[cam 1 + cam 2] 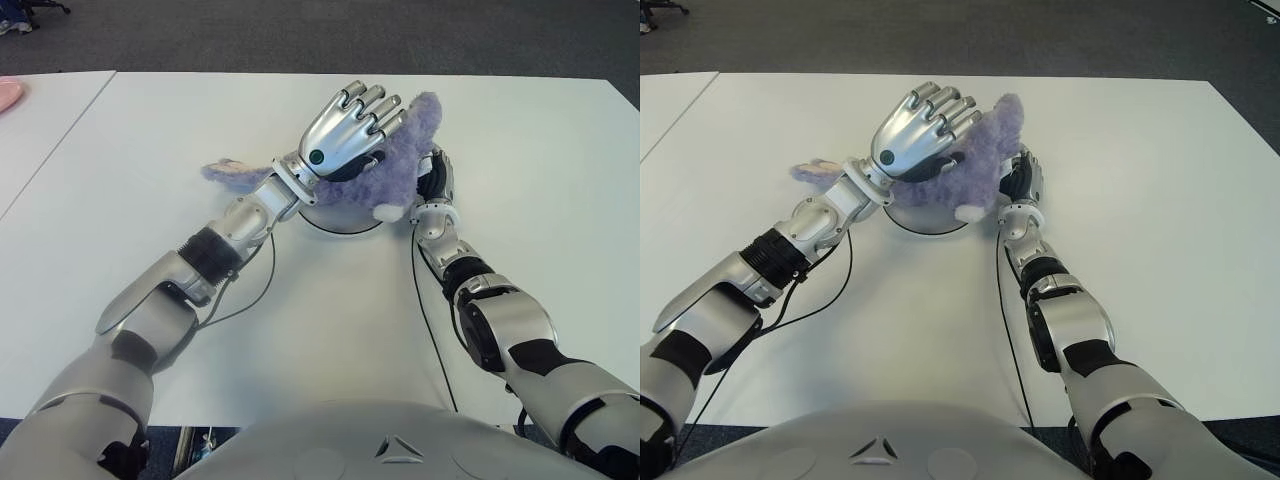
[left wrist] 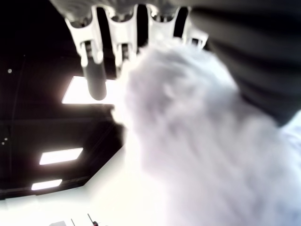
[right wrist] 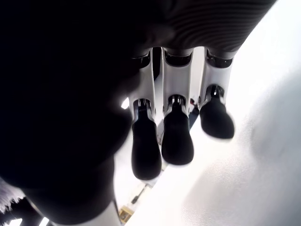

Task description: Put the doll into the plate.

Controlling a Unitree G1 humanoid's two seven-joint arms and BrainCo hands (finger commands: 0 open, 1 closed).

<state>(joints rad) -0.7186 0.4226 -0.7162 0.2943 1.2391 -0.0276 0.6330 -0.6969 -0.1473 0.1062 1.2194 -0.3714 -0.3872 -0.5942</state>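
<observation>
A fluffy purple doll lies across a white plate at the middle of the table, one limp limb trailing off to the left of the plate. My left hand is raised against the doll, its fingers straight; the left wrist view shows the fur pressed against the palm. My right hand sits at the plate's right edge beside the doll, with its fingers curled and holding nothing.
The white table stretches wide on both sides of the plate. A second table adjoins on the left, with a pink object at its far edge. Thin black cables run along both forearms.
</observation>
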